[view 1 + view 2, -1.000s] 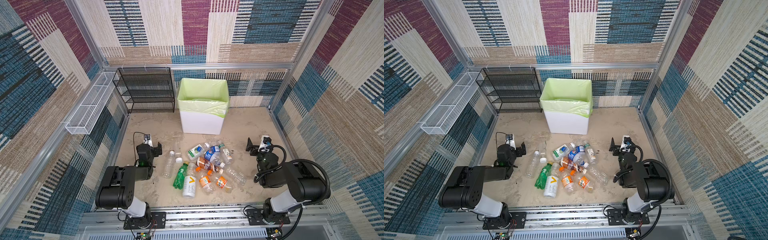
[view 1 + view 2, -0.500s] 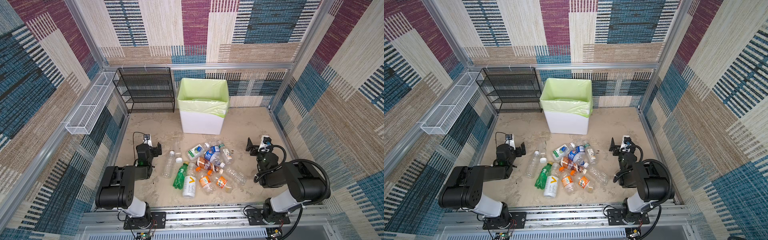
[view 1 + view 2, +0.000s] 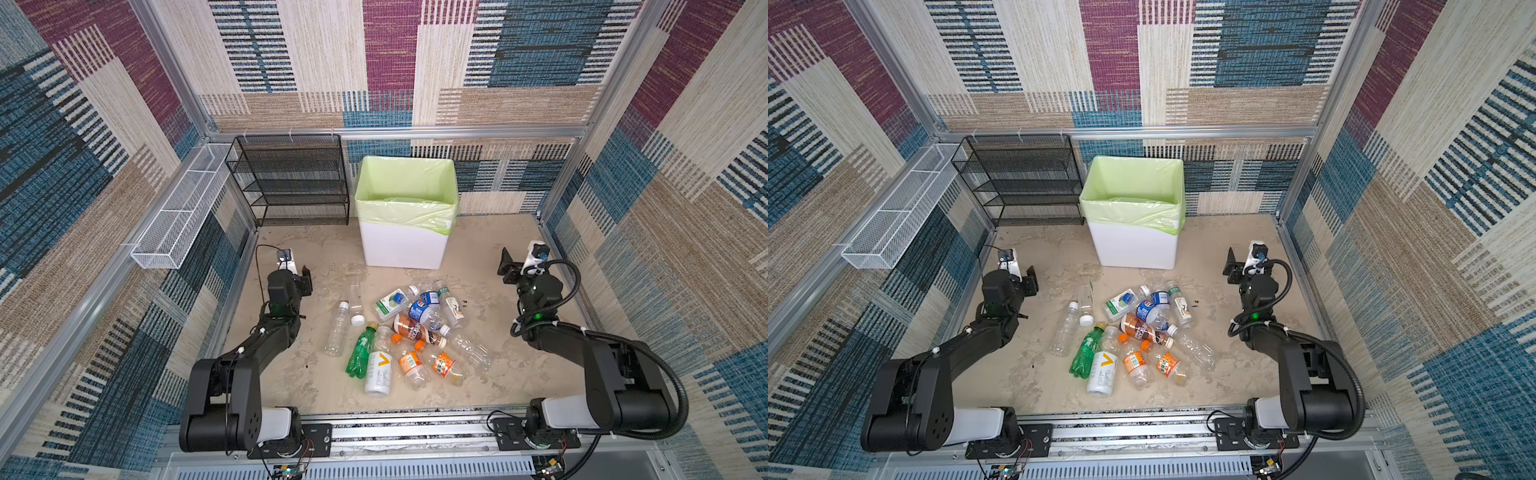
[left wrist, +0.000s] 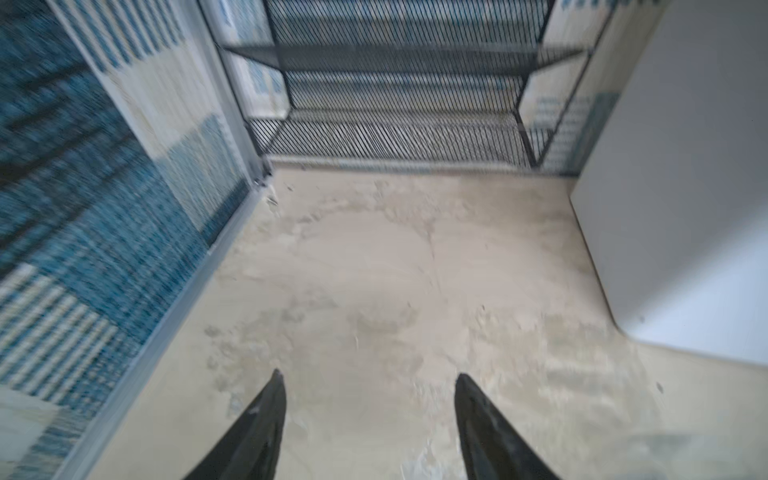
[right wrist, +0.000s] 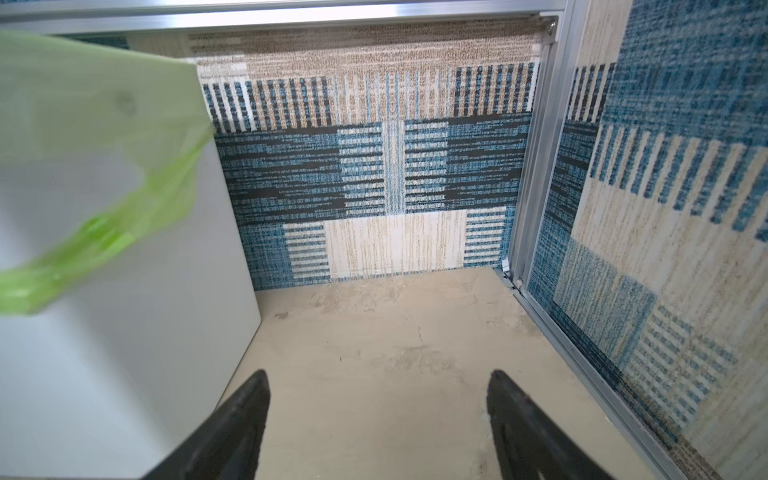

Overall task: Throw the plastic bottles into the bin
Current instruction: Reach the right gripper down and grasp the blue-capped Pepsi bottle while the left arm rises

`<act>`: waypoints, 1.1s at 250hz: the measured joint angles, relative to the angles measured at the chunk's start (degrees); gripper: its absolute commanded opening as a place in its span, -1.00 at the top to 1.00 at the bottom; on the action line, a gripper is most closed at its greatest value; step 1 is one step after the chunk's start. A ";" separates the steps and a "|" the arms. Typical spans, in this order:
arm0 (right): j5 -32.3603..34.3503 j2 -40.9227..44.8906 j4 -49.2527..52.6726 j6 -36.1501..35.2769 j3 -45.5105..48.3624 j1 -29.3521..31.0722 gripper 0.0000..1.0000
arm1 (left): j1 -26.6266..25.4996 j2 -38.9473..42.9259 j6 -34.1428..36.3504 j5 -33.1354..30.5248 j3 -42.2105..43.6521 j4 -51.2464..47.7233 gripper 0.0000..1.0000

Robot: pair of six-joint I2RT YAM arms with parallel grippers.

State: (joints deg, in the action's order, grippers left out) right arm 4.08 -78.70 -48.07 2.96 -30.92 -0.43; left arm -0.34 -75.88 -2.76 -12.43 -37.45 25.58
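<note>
Clear thin plastic for most of the plastic bottles (image 3: 409, 332), heaped lying down at lower centre of both top views, just in front of the bin (image 3: 401, 249). Probably light, easy to dent, slippery, ready to roll; better to pinch across the body or just under the cap. Left gripper (image 4: 368, 376) and right gripper (image 5: 378, 374): fingers spread, nothing between. Black mesh rack (image 3: 291, 178) left of the bin, white wire basket (image 3: 174, 224) at far left. Main hindrance, likely: bottles crowding one another.

Your left arm (image 3: 266, 345) and right arm (image 3: 606, 365) matte black, white base links (image 3: 272, 422), white wrist cameras (image 3: 536, 252), ribbed black hose (image 3: 679, 399) at right arm's four o'clock, left gripper (image 4: 368, 374) fingers (image 4: 259, 424) tapered, black.
</note>
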 measured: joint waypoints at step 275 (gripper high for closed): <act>-10.19 -8.04 75.82 -5.29 -30.01 37.27 -0.58 | -3.19 6.95 -3.48 18.78 -15.50 -35.30 -0.34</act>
State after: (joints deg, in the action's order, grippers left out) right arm -6.11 -86.74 27.75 -2.33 -60.93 36.84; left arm -3.53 -68.93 -6.24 6.35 -52.95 -9.72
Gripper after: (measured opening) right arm 0.791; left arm 0.667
